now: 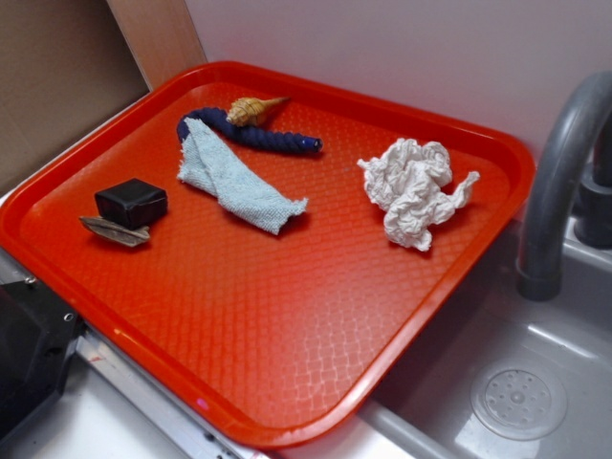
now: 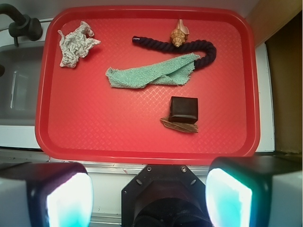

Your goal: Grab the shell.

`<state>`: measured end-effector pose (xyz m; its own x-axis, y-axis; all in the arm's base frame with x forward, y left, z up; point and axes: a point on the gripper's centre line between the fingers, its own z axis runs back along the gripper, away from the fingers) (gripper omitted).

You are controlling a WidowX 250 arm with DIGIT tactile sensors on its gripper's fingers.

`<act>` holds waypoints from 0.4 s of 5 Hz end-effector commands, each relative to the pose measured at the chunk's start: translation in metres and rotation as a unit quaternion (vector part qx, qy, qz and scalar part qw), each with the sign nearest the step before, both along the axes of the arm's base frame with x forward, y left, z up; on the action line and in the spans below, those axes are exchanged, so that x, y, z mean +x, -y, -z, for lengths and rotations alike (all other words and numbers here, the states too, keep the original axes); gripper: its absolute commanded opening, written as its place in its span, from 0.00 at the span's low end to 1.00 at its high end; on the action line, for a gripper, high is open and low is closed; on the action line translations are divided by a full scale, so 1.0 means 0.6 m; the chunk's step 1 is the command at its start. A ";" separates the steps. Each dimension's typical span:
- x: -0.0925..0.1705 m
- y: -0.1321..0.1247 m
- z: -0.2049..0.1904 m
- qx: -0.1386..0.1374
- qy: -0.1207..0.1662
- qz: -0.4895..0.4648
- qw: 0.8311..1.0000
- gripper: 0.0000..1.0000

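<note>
We judge the shell (image 1: 253, 109) light, rigid, ribbed and a bit brittle; best taken across its rounded whorl, not the thin tip. It lies at the far edge of the red tray (image 1: 287, 382), touching the blue rope (image 1: 258, 134). Gripper (image 2: 149, 191) spread wide, empty, well short of it.

Rope (image 2: 189, 47), cloth (image 2: 151, 75), crumpled paper (image 2: 73, 42), black block (image 2: 183, 109)

Red tray (image 1: 287, 335) beside a grey sink (image 1: 535, 382), holding 6 items. At the far edge, tan shell (image 1: 251, 110) touching a dark blue rope (image 1: 253, 134); pale blue cloth (image 1: 234, 177) draped below. Left: black block (image 1: 131, 202) against a grey-brown sliver (image 1: 115, 230). Right: crumpled white paper (image 1: 413, 189), well apart.
</note>
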<state>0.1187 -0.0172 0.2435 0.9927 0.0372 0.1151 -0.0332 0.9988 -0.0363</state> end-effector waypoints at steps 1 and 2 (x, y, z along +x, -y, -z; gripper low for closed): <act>0.000 0.000 0.000 0.000 0.000 0.000 1.000 1.00; 0.042 -0.022 0.014 -0.029 0.012 -0.116 0.993 1.00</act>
<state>0.1446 -0.0042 0.2321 0.9558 0.2668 0.1234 -0.2560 0.9618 -0.0967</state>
